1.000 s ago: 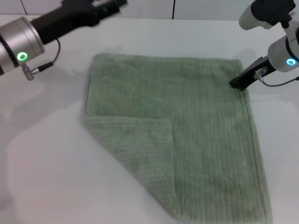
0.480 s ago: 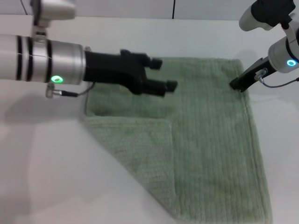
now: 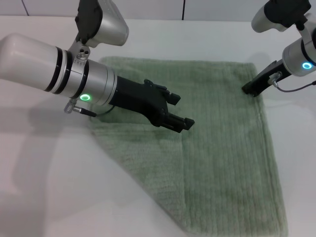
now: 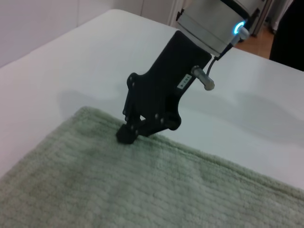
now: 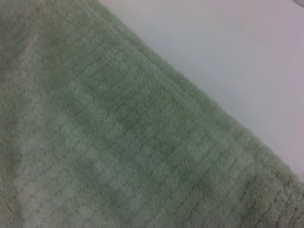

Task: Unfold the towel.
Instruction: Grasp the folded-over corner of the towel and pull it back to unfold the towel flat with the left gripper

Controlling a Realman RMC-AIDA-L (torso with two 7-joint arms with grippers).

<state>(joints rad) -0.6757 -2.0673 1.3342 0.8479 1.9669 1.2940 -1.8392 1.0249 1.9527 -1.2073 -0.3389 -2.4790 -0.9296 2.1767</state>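
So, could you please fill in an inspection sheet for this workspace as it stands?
Surface: white table, bare around the cloth.
Job's things: towel lies mostly flat; its near-left corner is folded over onto it as a flap.
Clutter: nothing seen.
Grippers: left gripper open, over the towel by the flap's far corner; right gripper tip down at the towel's far-right corner.
Cables: short lead at the left wrist; looped lead at the right wrist.
Surroundings: pale wall panels behind the table.
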